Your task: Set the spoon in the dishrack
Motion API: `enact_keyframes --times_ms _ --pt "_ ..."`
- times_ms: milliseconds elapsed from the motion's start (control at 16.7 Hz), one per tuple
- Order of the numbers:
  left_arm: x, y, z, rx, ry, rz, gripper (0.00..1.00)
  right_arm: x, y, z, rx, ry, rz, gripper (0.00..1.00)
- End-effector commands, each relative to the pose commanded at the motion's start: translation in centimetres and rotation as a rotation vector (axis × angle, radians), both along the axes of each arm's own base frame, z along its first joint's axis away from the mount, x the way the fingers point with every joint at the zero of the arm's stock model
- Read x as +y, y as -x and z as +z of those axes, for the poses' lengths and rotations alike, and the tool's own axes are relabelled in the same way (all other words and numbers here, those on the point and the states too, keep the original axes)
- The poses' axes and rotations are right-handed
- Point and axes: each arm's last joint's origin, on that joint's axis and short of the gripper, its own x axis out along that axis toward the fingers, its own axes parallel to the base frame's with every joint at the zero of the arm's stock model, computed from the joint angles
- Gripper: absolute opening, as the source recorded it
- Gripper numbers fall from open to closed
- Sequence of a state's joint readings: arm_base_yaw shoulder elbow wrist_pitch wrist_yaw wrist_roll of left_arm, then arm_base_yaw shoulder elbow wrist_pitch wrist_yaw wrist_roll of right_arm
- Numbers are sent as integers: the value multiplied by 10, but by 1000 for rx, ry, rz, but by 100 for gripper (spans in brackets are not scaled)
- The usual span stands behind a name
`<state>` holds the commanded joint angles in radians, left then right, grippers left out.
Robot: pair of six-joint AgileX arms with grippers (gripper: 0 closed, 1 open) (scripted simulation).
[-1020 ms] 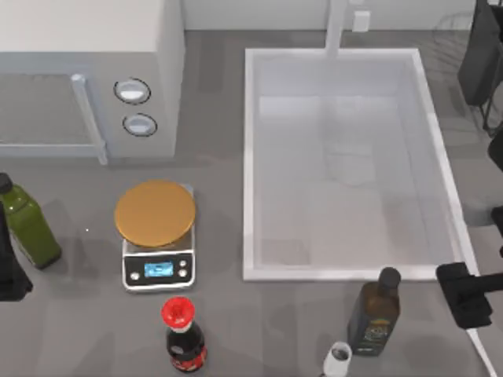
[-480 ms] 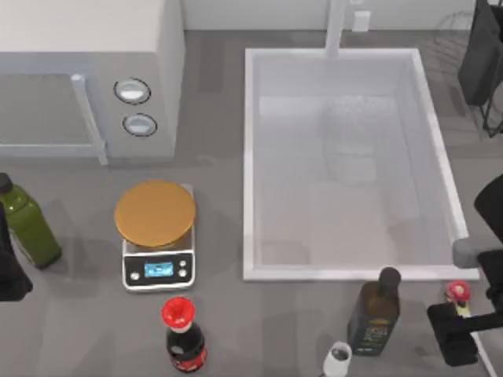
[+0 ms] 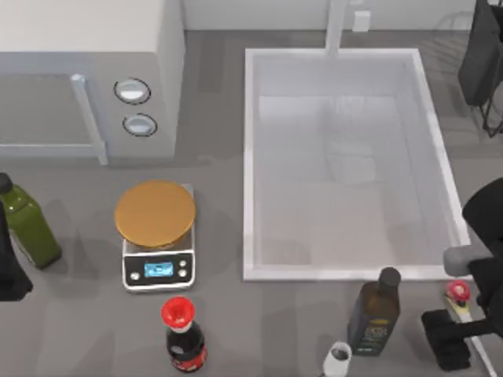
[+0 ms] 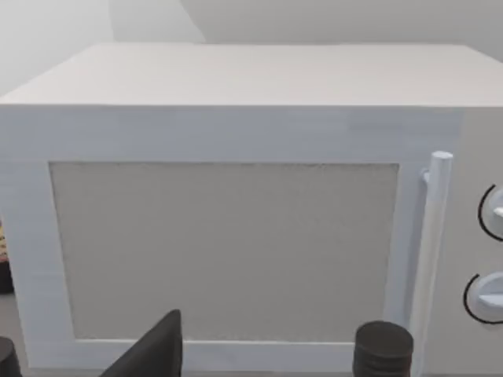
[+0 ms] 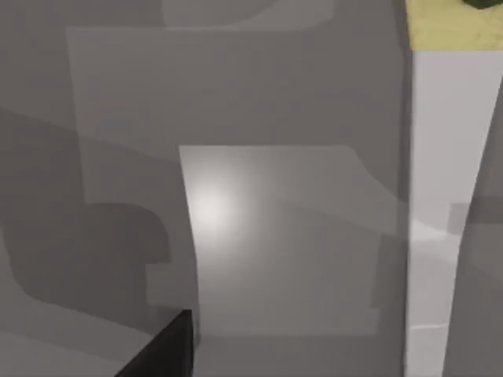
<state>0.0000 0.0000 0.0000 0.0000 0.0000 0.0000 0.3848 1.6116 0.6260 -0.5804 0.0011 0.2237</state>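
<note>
The spoon (image 3: 458, 297) lies flat on the counter at the front right, just beyond the sink's front right corner. Its round red-pink end points toward the sink and its cream handle runs toward the table's front edge. My right gripper (image 3: 446, 339) hangs right by the handle's end, slightly left of it, with the dark arm reaching in from the right edge. The dishrack (image 3: 481, 55), black with thin wire bars, stands at the far right corner, cut off by the view's edge. My left gripper (image 3: 9, 275) is parked at the far left edge.
A white sink basin (image 3: 250, 173) with a faucet (image 3: 336, 23) fills the middle right. A dark bottle (image 3: 376, 310) and a white cup (image 3: 338, 358) stand left of my right gripper. Also here are a cola bottle (image 3: 185, 336), scale (image 3: 156, 236), green bottle (image 3: 27, 226) and microwave (image 4: 236, 196).
My right gripper has moved from over the sink's front right corner toward the table's front edge, uncovering the spoon. The spoon and the left arm have stayed put.
</note>
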Motion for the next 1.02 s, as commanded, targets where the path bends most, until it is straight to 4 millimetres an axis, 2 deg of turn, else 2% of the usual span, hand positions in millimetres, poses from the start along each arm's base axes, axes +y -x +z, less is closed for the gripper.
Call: enact_keyframes --times_ms 240,1020 --pt "0 0 0 0 0 0 100 0 0 0 0 0 0 100" --pt "0 0 0 0 0 0 100 0 0 0 0 0 0 2"
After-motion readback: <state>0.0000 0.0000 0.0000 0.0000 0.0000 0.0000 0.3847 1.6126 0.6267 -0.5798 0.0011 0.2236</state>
